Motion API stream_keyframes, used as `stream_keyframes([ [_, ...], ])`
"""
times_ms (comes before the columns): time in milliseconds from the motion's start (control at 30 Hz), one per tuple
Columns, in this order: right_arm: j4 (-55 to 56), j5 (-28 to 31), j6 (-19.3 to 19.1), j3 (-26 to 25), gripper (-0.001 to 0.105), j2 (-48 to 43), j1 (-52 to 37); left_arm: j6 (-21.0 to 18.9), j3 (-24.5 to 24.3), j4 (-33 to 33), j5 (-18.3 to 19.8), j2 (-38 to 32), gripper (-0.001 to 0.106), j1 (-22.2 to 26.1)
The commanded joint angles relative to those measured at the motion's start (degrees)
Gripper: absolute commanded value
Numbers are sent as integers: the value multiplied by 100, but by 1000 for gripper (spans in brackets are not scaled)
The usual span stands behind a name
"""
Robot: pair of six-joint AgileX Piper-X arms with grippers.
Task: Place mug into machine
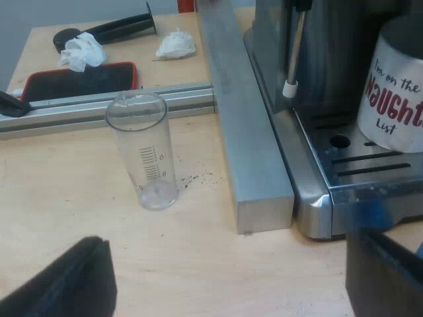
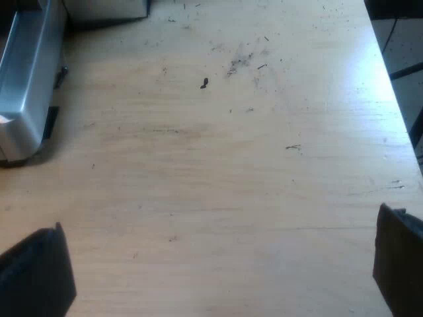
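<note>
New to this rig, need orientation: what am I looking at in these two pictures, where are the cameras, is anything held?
Each camera rides on a robot arm's wrist, looking past that arm's own two black fingers. Left wrist view: the left end effector is open and empty above the pale wooden table. Beyond it stand a clear plastic measuring glass, a long square metal bar and the silver espresso machine, with a white mug with red lettering on its drip tray. Crumpled white tissues lie farther off. Right wrist view: the right end effector is open and empty too, above the same table with dark specks; a silver casing, probably the machine's, stands nearby.
</note>
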Motion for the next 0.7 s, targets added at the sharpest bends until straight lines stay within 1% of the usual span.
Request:
stream_keyframes([
  [33, -15, -32, 10, -39, 93, -261, 3, -7, -3, -89, 29, -775, 73, 1],
  [700, -15, -32, 10, -39, 93, -261, 3, -7, 29, -143, 29, -775, 73, 1],
])
